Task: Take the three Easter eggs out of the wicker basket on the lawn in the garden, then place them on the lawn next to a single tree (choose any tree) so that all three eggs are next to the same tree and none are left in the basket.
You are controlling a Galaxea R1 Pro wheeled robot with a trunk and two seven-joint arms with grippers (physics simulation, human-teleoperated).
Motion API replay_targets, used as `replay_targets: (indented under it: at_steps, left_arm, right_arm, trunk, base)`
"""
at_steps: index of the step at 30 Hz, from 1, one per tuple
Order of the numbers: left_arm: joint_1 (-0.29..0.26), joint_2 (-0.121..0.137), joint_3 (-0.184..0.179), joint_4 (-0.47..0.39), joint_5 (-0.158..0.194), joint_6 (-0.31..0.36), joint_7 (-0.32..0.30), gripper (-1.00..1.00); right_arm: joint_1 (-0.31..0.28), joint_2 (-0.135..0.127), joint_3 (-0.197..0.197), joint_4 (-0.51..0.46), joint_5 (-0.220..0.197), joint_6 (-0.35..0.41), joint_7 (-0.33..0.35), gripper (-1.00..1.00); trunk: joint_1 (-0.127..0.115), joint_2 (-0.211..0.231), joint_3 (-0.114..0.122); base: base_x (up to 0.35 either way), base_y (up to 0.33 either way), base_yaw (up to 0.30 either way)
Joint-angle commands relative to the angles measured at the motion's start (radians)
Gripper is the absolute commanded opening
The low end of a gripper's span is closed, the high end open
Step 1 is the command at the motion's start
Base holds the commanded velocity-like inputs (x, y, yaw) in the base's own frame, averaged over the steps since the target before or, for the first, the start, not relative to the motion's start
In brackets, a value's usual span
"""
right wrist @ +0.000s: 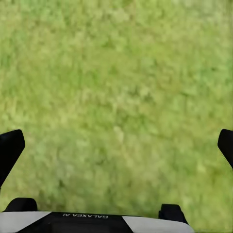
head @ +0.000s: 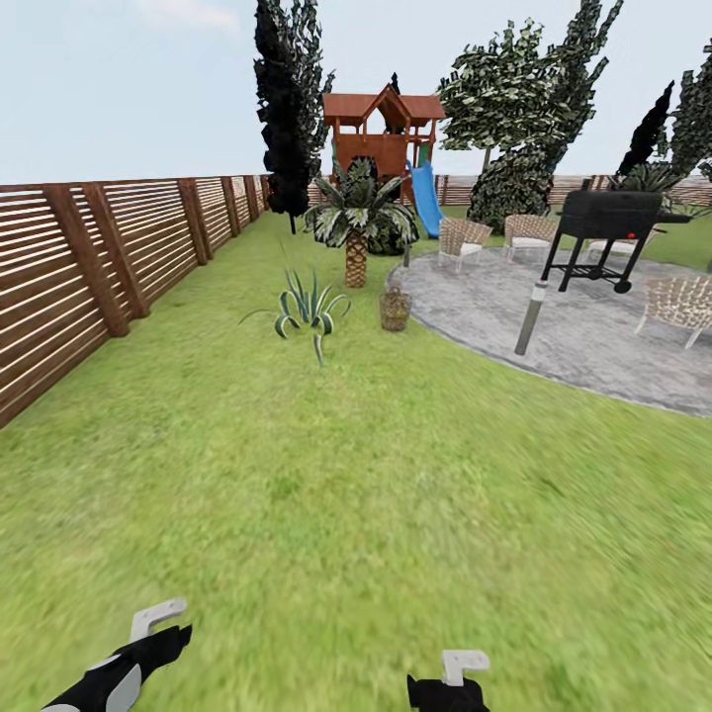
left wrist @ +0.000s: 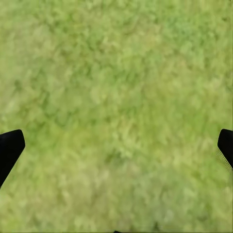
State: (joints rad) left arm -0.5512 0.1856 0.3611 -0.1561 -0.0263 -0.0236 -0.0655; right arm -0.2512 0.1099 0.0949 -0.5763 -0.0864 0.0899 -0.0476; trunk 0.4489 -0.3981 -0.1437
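Our small tan-brown woven wicker basket [head: 396,309] stands far off at twelve o'clock on the bright green lawn [head: 346,494] — both grippers spread, empty; the right black gripper [right wrist: 116,141] looks slightly nearer.

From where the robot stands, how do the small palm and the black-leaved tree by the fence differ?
The palm is short, with a scaly brown trunk and drooping green fronds; the black tree is tall and narrow with dark foliage. The palm stands nearer, beside the paved patio; the black tree stands further back by the fence. Both grow from the lawn.
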Motion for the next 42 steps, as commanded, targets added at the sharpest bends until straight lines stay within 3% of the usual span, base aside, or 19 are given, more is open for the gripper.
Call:
replay_targets:
  at_steps: [1,11,20,42]
  left_arm:
    - [-0.001,0.0,0.007,0.001,-0.003,-0.002,-0.005,1.0]
    - [-0.001,-0.004,0.007,0.001,-0.003,-0.002,-0.005,1.0]
    - [-0.001,-0.007,0.007,0.001,-0.003,-0.002,-0.005,1.0]
    - [-0.001,-0.009,0.007,0.001,-0.003,-0.003,-0.005,1.0]
  right_arm:
    - [0.0,-0.001,0.005,-0.002,-0.009,0.005,-0.005,1.0]
    - [0.0,-0.001,0.005,-0.002,-0.01,0.002,-0.005,1.0]
    - [0.0,-0.002,0.006,-0.002,-0.01,-0.054,-0.005,1.0]
    - [0.0,-0.003,0.005,-0.003,-0.01,-0.057,-0.003,1.0]
  trunk:
    - [0.001,-0.002,-0.002]
    - [0.001,-0.002,-0.002]
    - [0.001,-0.002,-0.002]
    - [0.001,-0.002,-0.002]
  base:
    - [0.297,0.0,0.0]
    - [0.293,0.0,0.0]
    - [0.29,0.0,0.0]
    - [0.29,0.0,0.0]
